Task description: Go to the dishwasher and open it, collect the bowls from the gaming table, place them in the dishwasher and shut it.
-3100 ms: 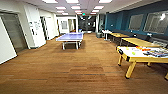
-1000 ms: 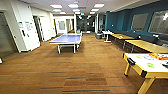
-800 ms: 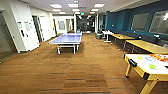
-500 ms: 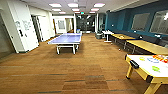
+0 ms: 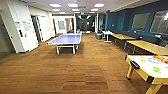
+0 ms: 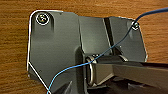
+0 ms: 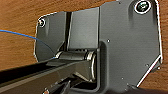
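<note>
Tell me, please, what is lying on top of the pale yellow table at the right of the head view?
On the gaming table lie flat colourful patches: a yellow one, a green one and a red-orange one. Whether any are bowls is too blurred to tell; the table's far part runs out of the picture.

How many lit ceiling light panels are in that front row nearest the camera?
3: left rectangular white ceiling panel, middle panel and right panel, side by side. More, smaller panels run down the hall behind them; some may be hidden.
</note>
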You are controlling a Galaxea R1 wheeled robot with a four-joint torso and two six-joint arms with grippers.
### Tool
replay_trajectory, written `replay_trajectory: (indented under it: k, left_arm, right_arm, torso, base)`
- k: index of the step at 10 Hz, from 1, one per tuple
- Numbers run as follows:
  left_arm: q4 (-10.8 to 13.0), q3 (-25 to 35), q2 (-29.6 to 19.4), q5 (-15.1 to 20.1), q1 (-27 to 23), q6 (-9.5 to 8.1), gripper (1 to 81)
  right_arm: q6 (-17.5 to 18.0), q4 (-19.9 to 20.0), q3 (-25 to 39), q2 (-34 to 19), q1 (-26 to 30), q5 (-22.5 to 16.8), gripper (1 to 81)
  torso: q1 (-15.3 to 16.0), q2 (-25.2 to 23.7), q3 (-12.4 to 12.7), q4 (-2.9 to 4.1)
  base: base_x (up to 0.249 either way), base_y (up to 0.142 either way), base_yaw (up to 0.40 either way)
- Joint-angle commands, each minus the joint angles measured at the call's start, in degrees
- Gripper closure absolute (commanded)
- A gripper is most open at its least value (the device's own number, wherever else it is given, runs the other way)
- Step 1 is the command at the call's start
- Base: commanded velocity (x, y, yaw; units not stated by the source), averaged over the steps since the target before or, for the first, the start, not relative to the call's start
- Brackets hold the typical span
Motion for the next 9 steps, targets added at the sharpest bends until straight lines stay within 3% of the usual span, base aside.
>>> replay_trajectory:
  k: [1,9]
  left_arm:
    - [0.17,0.20,0.18,3.02,-2.65,-0.09,1.0]
    - [0.61,0.20,0.18,2.93,-2.57,0.09,1.0]
  right_arm:
    - [-0.13,0.05,0.23,0.09,2.80,-3.38,1.0]
    - [-0.13,0.05,0.23,0.09,2.72,-3.38,1.0]
  torso:
    - [0.00,0.00,0.00,0.00]
    - [-0.02,0.00,0.00,0.00]
  base:
    - [0.000,0.000,0.000]
    - [0.000,0.000,-0.022]
